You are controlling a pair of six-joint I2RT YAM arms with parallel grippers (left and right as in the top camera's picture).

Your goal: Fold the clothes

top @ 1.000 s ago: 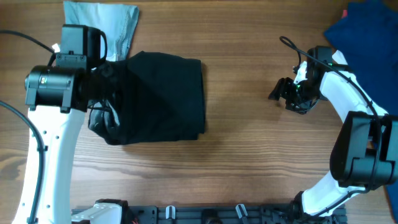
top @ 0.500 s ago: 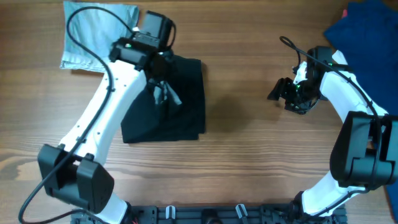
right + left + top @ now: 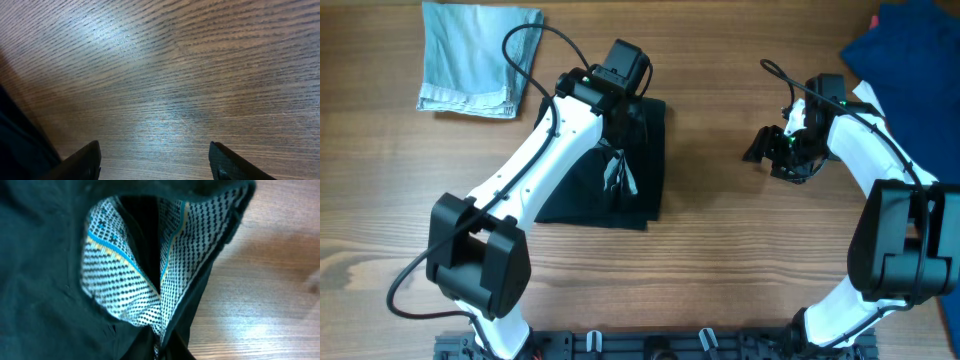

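Note:
A black garment lies folded over on itself at the middle left of the wooden table. My left gripper is over it, shut on a pinched edge. The left wrist view shows the black cloth and its white dotted lining, gathered into the jaws at the bottom edge. My right gripper is open and empty over bare wood, to the right of the garment. In the right wrist view its fingers are spread wide with only table between them.
A folded pale blue-grey garment lies at the far left corner. A dark blue garment lies at the far right corner, behind the right arm. Bare wood lies between the black garment and the right gripper.
My left gripper has carried the garment's left edge rightward over the rest, so the garment is narrower and sits further right. The right gripper has shifted slightly left.

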